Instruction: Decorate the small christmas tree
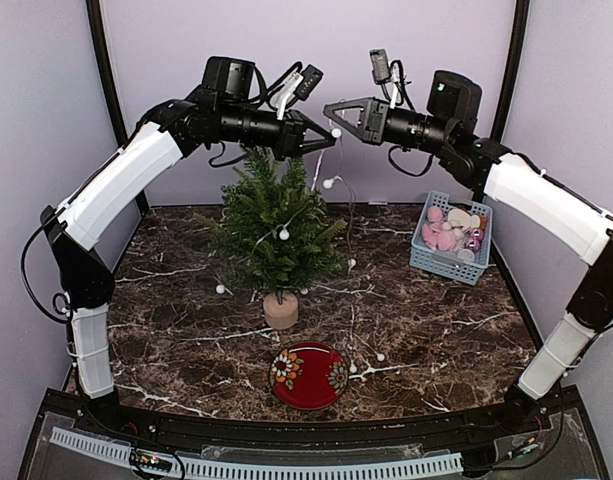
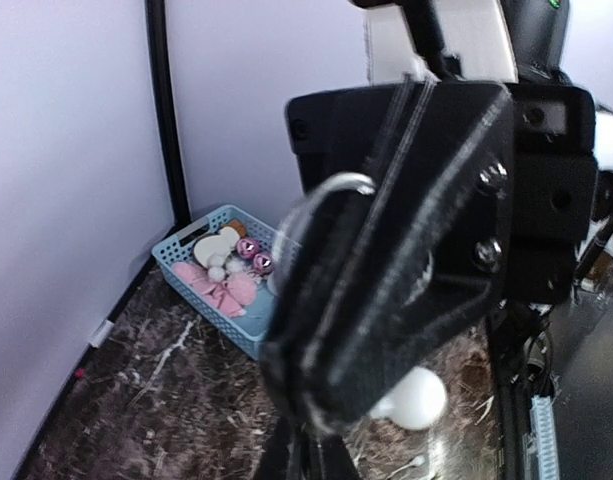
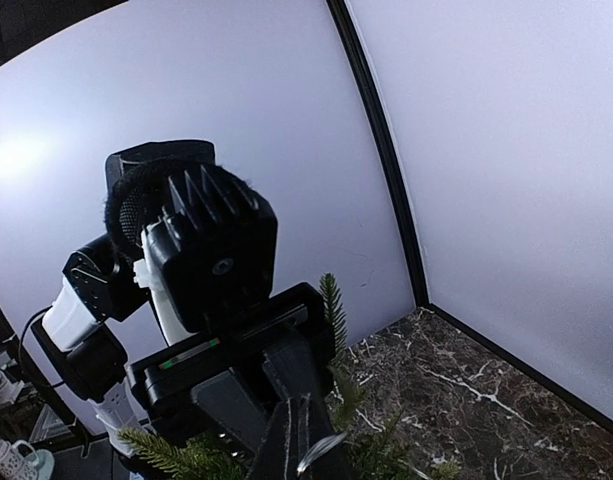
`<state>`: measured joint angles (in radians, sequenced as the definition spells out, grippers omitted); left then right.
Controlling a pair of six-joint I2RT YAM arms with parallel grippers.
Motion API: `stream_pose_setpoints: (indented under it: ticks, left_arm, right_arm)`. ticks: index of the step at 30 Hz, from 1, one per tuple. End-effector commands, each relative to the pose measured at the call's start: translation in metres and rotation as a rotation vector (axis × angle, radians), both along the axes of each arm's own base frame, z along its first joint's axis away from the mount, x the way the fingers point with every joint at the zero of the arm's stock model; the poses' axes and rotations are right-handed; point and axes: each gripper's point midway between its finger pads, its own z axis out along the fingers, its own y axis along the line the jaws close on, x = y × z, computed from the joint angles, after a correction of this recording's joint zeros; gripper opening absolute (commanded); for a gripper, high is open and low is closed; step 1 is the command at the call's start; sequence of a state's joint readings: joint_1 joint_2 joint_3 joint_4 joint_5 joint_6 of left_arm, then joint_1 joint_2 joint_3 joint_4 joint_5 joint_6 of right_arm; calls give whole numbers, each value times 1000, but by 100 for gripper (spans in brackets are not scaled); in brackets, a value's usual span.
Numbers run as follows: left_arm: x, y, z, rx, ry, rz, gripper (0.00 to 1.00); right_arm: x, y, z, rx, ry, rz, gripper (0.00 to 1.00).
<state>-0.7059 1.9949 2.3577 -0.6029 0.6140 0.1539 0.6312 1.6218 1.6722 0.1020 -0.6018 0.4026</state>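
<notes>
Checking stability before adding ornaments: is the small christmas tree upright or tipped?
Upright: the small christmas tree stands on its stump base on the table, top pointing straight up.

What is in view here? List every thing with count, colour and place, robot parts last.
small christmas tree: one, dark green on a light wood stump, centre of the table
bead string: one, white beads on thin wire, hanging from the pincers over the tree and trailing across the table
plate: one, red with flower prints, near edge, in front of the tree
basket: one, blue, far right of the table
ornaments: several, pink, white and purple, inside the basket
table: one, dark marble pattern
left pincer: black, above the tree, shut on the bead string
right pincer: black, facing the left one, shut, wire at its tip
</notes>
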Motion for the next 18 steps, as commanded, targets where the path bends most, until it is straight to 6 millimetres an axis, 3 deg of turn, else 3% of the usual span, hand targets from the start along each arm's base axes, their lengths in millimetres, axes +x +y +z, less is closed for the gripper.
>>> stream_pose_setpoints:
  ticks: [1,2,3,6,9,11,14,18]
  left_arm:
    - [-8,2,20,-33,-34,-8,0]
    - [-7,3,23,-37,-42,1,0]
    - [-6,5,28,-48,-57,15,0]
    - [-5,7,36,-65,-77,39,0]
    - [-6,10,42,-77,-89,46,0]
    - [-6,12,43,-74,-91,54,0]
    - [-5,14,40,-64,-94,65,0]
    - [-6,17,40,-54,-96,74,0]
  right_arm:
    - [-1,-5,11,26,-28,-44,0]
    - [0,-9,7,19,-20,-70,3]
    - [2,-13,2,10,-13,-95,12]
    - [3,-29,-21,-18,24,-172,53]
    - [-1,-55,-43,-26,79,-272,80]
    - [0,-74,-69,-47,130,-360,89]
    - [-8,-97,-116,-82,218,-439,94]
    - [-24,-113,-206,-165,399,-478,87]
